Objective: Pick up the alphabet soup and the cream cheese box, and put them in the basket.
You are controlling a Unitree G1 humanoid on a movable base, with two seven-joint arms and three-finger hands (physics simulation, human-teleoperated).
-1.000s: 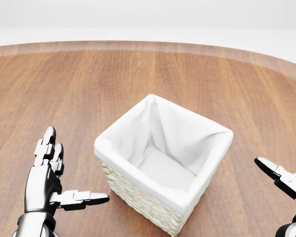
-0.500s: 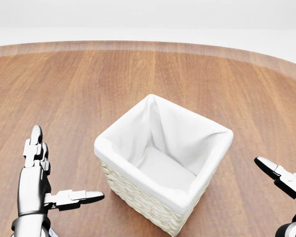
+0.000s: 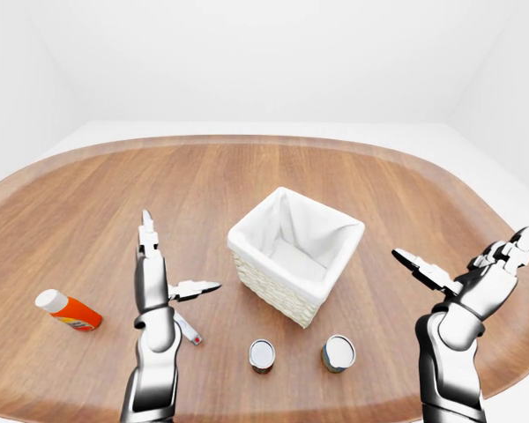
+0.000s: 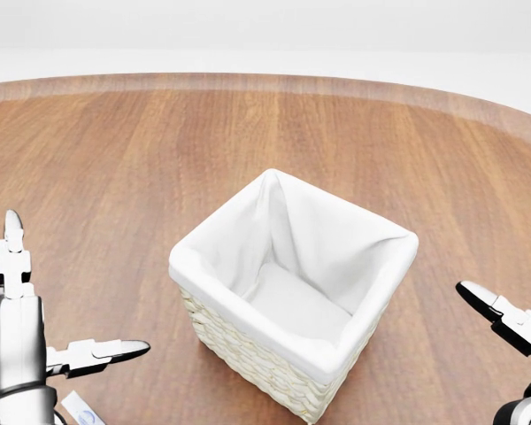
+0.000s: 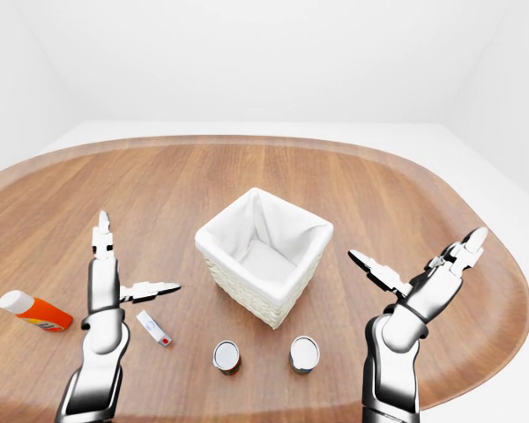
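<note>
A wicker basket [image 3: 271, 284] with a white cloth lining stands at the table's middle, with nothing in it. Below it in the left-eye view stand two small upright cans, one [image 3: 262, 354] to the left and one [image 3: 339, 352] to the right; their labels are too small to tell which is the alphabet soup. A small flat white box [image 3: 188, 328] with a red mark lies beside my left forearm. My left hand [image 3: 172, 260] is raised left of the basket, open and holding nothing. My right hand [image 3: 463, 251] hangs open to the basket's right, also holding nothing.
An orange bottle [image 3: 68, 310] with a white cap lies on its side at the far left of the oval wooden table [image 3: 247, 176]. The table's curved edge runs close behind my right hand.
In the head view my left hand has moved leftward, away from the basket, to the lower left corner, uncovering a corner of the small white box. The right hand and basket have not moved.
</note>
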